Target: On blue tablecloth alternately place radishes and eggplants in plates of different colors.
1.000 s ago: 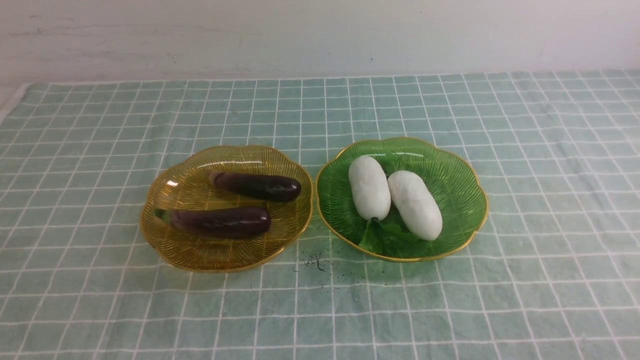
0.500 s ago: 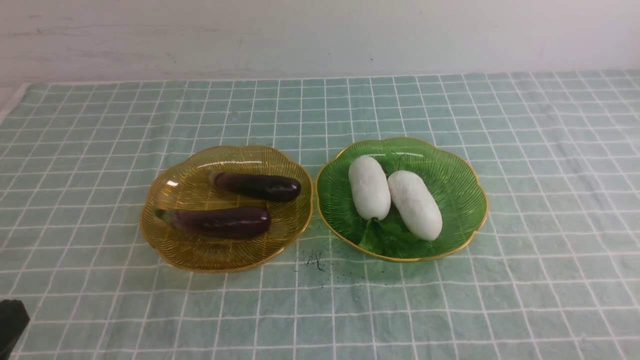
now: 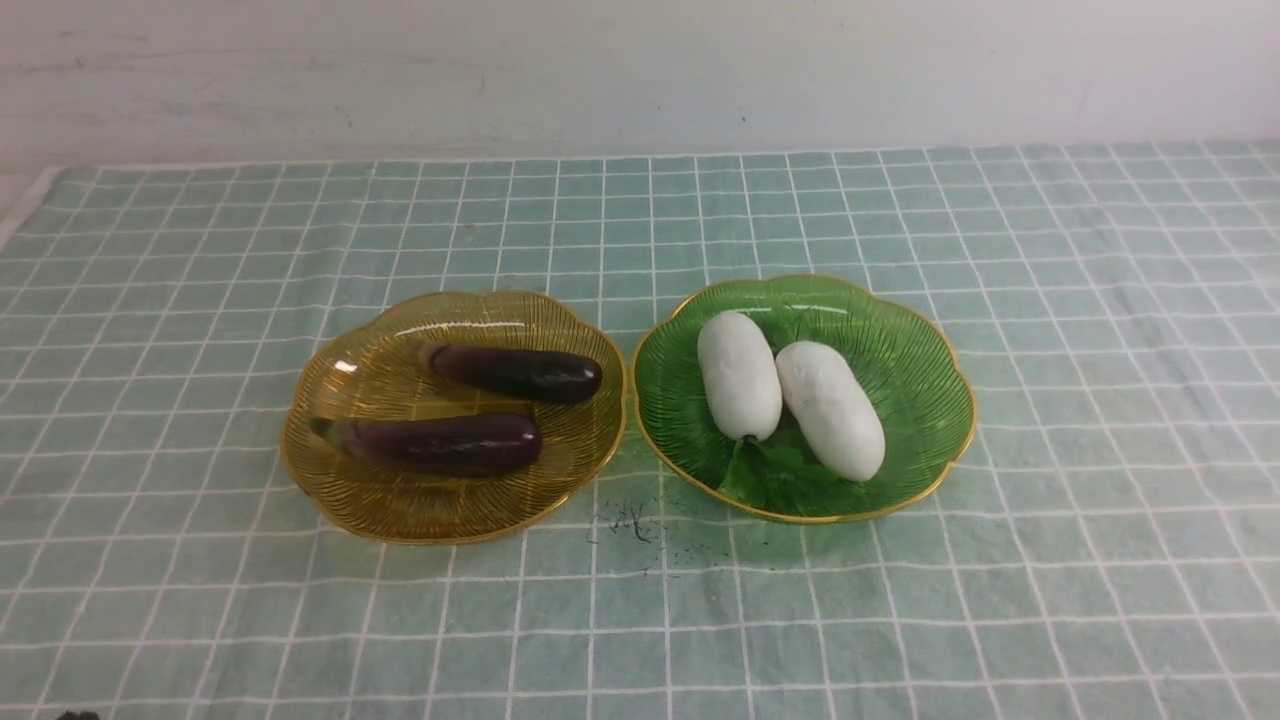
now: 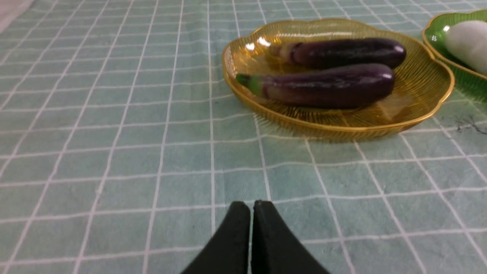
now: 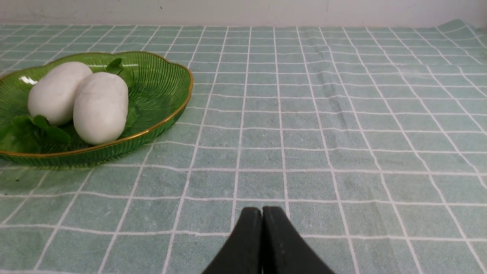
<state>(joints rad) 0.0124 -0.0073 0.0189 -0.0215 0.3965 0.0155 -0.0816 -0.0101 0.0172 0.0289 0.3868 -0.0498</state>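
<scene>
Eggplants (image 3: 440, 444) lie crosswise in my amber plate (image 3: 330, 490), radishes (image 3: 830, 408) in the green plate (image 3: 930, 420); left gripper (image 4: 251, 213) and right gripper (image 5: 262, 219) both clamped empty, near the cloth's front edge.

- white wall (image 3: 640, 70) behind the far edge of the desk, faint scuffs and grey smudges on it
- dark scribble mark (image 3: 632, 522) plus tiny black specks on the cloth, near side of the gap between the two dishes
</scene>
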